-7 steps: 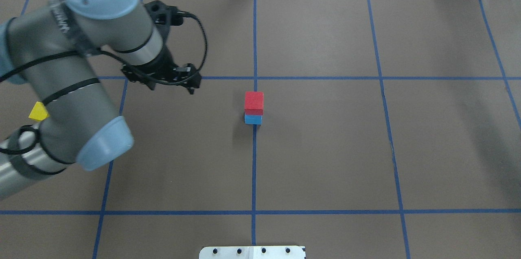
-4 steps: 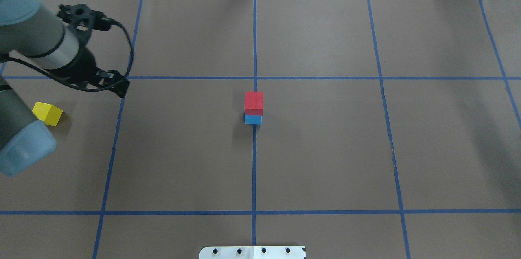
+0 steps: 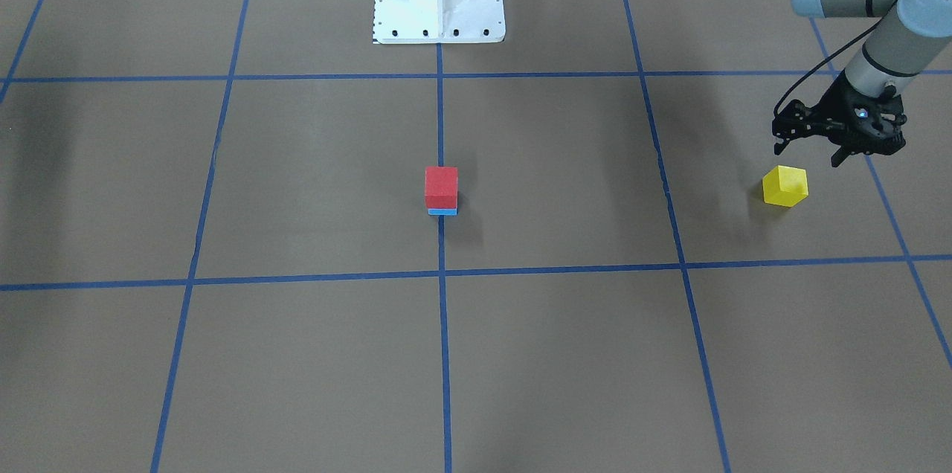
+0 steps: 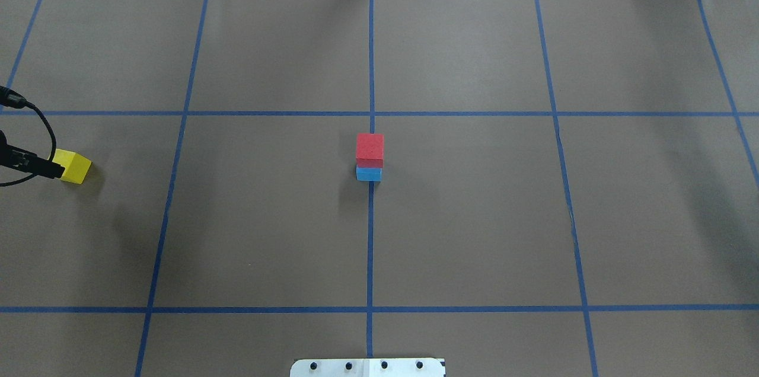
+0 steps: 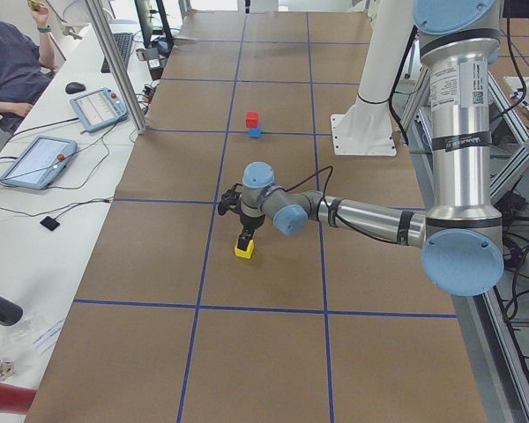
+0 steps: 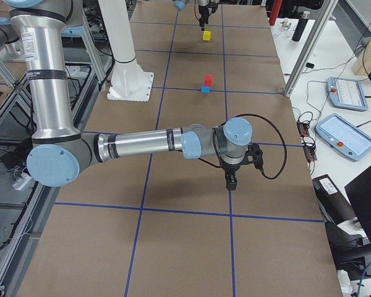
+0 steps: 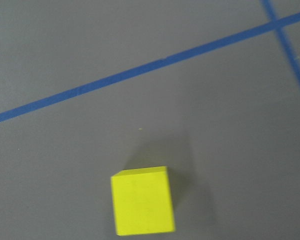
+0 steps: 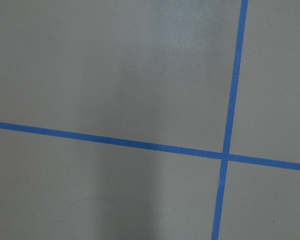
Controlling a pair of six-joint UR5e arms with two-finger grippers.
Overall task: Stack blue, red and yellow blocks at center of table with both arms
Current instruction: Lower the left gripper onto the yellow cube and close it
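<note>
Centrally on the blue-taped brown surface [image 4: 474, 217], the red block [image 4: 370, 147] tops the blue block [image 4: 369, 174]. The left pincer [image 3: 837, 144] hovers by the yellow block [image 3: 785, 186]. It is open; whether the right pincer [image 6: 230, 180] is open cannot be told.

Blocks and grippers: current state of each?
Sky-blue matte cube: bottom of the stack, on the brown table.
Red matte cube: stacked on the sky-blue matte cube.
Yellow matte cube: loose on the table, unstacked.
Left black gripper: open, empty, above the yellow matte cube.
Right black gripper: over the table; open or shut unclear.
</note>
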